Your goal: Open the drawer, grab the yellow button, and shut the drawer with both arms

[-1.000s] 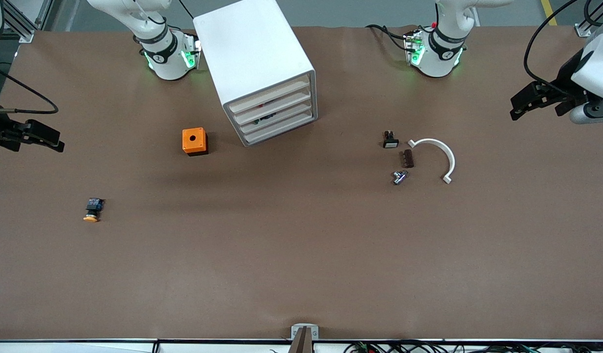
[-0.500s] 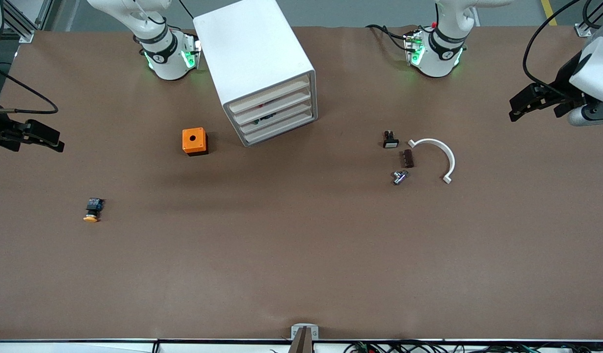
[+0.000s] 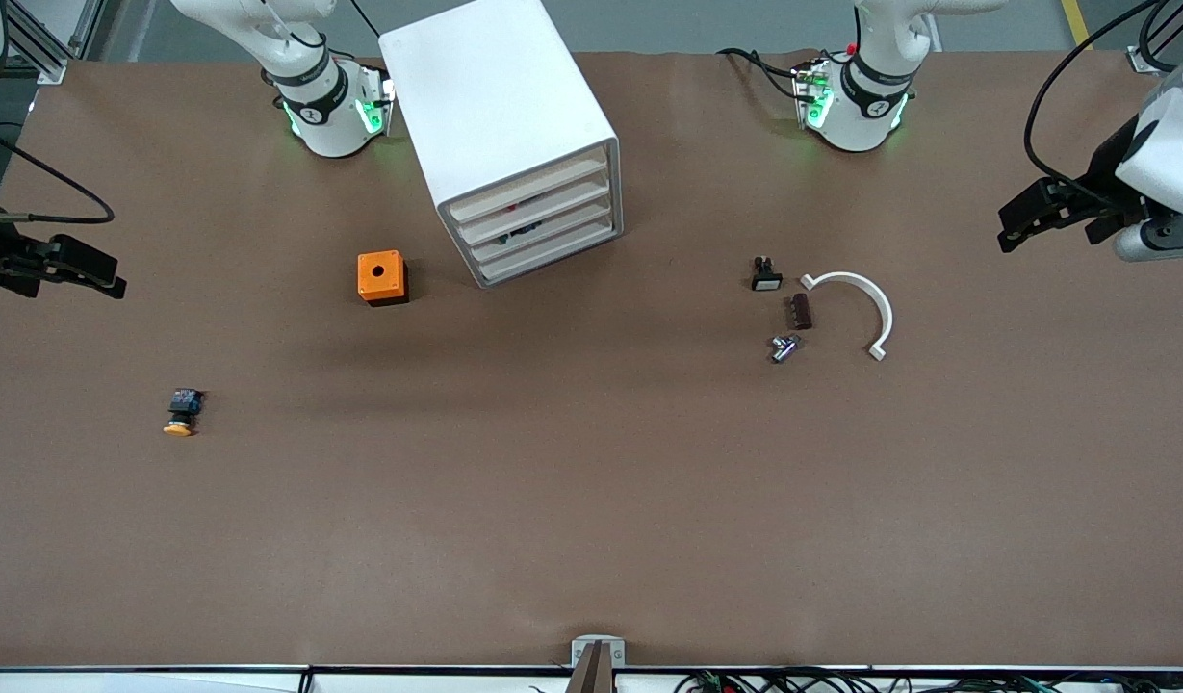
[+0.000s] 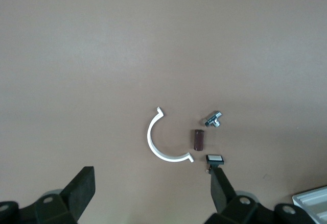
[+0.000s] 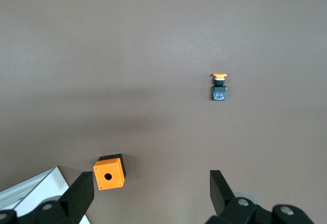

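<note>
While the drawer (image 3: 526, 190) sits pushed in at the top of the white cabinet (image 3: 500, 125), the button (image 3: 180, 412) lies on the brown table (image 3: 591, 500), nearer the front camera than the cabinet, toward the right arm's end. Both arms wait, well apart from the cabinet. The left gripper (image 3: 1019, 214) is open and holds nothing. The right gripper (image 3: 98, 279) is open and empty too.

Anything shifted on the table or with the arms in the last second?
Only the left claw moved: it drifted slightly toward the front camera, open and holding nothing. The right claw waits open at its end of the table. The drawer is shut, and the button lies untouched.
</note>
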Tool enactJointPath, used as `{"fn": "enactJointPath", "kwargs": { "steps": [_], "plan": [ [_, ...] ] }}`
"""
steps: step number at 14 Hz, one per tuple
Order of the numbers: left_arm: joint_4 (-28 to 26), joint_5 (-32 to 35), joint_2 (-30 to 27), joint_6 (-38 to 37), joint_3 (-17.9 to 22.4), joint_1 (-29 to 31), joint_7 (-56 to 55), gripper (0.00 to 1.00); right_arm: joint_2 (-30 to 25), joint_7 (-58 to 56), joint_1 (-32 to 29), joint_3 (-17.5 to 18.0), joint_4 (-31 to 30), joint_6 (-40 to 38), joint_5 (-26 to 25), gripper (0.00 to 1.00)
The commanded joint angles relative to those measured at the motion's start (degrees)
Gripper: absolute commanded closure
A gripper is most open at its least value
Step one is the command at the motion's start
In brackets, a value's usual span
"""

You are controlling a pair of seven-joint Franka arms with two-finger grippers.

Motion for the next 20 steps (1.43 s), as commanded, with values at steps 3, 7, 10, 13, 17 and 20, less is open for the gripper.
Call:
{"fn": "enactJointPath", "kwargs": {
  "steps": [3,7,10,13,17,20],
  "plan": [
    [0.89,0.39,0.64,0.43,0.24,-0.18,1.02,0.00,0.25,-0.03,-0.38,0.31,0.96,-0.92,0.35,0.00],
    [0.89,0.39,0.64,0.25,0.24,-0.54,0.67,0.00,0.25,-0.03,-0.38,0.31,0.96,-0.92,0.35,0.00],
    [1.93,0.39,0.64,-0.27,0.24,-0.10,0.67,0.00,0.25,-0.03,-0.38,0.31,0.96,-0.92,0.35,0.00],
    [3.17,0.48,0.55,-2.21,0.59,-0.01,0.67,0.00,0.25,-0.03,-0.38,0.31,0.96,-0.92,0.18,0.00],
    [3.00,0.57,0.99,-3.26,0.33,-0.45,0.75,0.00,0.25,-0.03,-0.47,0.31,1.04,-0.92,0.18,0.00],
    [3.09,1.53,1.08,-4.93,0.24,-0.62,0.76,0.00,0.25,-0.03,-0.47,0.23,0.96,-0.92,0.09,0.00]
  ]
}}
